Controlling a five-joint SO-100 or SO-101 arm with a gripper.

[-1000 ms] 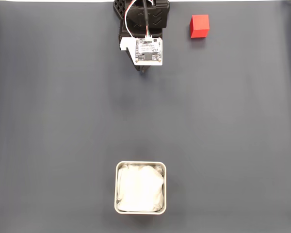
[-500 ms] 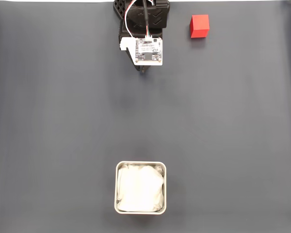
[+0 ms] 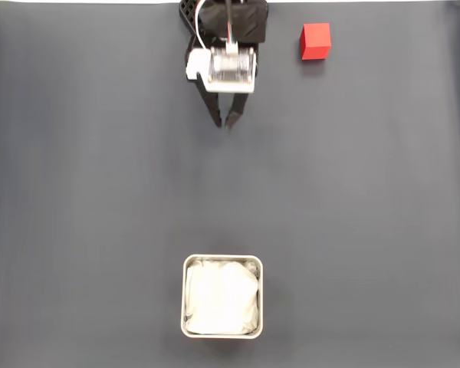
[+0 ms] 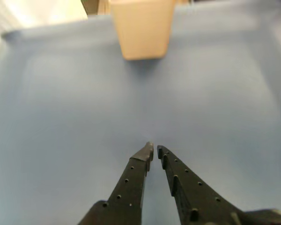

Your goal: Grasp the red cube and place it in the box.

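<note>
The red cube sits on the dark mat at the far top of the fixed view, to the right of the arm. My gripper points down the picture, left of the cube and well apart from it. Its black fingers meet almost at the tips with nothing between them. The wrist view shows the same gripper shut over bare mat. The box, a silver tin with white lining, stands near the bottom centre. In the wrist view the box is a blurred tan shape straight ahead.
The dark grey mat covers the whole table in the fixed view. A pale strip runs along its top edge. The arm's black base stands at the top centre.
The wrist has tilted, blurring the white camera board and shifting it slightly up the picture. The black fingers now show below it. Cube and box have not moved.
</note>
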